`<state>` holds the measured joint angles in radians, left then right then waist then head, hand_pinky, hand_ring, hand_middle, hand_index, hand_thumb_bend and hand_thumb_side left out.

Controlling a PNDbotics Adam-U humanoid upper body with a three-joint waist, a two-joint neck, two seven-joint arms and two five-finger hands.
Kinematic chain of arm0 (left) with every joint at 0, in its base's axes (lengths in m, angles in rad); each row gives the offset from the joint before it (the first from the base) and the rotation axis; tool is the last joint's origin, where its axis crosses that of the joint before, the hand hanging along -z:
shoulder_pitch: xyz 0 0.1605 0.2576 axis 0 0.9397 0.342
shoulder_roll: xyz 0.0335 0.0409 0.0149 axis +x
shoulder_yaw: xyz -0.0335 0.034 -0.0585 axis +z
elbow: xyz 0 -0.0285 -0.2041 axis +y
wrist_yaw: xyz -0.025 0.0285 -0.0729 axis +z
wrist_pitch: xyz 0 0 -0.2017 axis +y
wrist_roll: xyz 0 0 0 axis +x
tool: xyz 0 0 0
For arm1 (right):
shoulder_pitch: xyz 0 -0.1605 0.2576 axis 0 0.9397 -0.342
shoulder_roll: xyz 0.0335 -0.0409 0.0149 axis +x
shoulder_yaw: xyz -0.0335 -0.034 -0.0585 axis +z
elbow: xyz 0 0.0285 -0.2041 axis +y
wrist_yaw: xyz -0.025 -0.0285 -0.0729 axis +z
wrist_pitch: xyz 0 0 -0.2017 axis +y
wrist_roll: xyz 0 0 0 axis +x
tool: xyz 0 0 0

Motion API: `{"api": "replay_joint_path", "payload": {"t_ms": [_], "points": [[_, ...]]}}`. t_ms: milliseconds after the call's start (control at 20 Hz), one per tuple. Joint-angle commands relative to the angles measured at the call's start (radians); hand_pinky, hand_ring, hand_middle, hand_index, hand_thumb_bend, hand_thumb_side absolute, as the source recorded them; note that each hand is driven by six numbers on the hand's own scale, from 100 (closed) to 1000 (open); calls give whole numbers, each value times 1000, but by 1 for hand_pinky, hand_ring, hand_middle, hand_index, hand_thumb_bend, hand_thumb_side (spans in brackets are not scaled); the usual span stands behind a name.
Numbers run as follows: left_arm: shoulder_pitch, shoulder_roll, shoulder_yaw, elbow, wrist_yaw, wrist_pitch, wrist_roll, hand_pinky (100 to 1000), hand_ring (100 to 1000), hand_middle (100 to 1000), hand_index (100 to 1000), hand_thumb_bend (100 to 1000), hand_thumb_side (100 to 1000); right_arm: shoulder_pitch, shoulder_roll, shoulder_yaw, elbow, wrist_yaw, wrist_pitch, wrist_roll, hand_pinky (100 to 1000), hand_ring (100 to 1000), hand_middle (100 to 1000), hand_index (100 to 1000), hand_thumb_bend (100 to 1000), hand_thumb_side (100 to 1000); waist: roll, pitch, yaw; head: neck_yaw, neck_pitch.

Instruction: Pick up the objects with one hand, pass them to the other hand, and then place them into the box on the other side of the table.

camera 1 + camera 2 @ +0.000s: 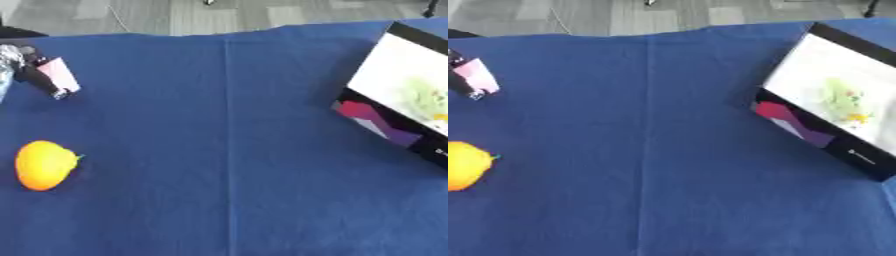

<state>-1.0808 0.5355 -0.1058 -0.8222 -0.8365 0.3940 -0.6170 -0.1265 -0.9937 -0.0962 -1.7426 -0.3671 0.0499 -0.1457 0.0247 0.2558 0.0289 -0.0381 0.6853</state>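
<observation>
Nearest us, at about eight o'clock, we see a yellow-orange fruit [44,165] lying on the blue cloth [227,150]; the left eye view shows it whole, while the right eye view cuts it at the edge. Toward two o'clock stands the box [820,135], holding a greenish item [842,100] we cannot make out. Farthest, at ten o'clock, the left hand [35,75] pinches a small pink object [59,72], well apart from the box.

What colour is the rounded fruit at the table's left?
Yellow-orange fruit with a small green tip; left eye view shows it whole.
</observation>
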Motion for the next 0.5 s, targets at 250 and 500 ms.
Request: {"api": "replay_joint_path", "payload": {"t_ms": [250, 500], "points": [[3, 23, -39, -114, 51, -12, -3, 844, 835, 698, 593, 299, 100, -17, -58, -15, -35, -40, -11, 4, 1000, 1000, 1000, 1000, 100, 513, -23, -54, 8, 2, 10], [35, 10, -61, -201, 117, -28, 38, 827, 820, 679, 593, 254, 100, -46, -69, -6, -65, -67, -17, 16, 1000, 1000, 1000, 1000, 100, 499, -32, -69, 12, -33, 25]]}}
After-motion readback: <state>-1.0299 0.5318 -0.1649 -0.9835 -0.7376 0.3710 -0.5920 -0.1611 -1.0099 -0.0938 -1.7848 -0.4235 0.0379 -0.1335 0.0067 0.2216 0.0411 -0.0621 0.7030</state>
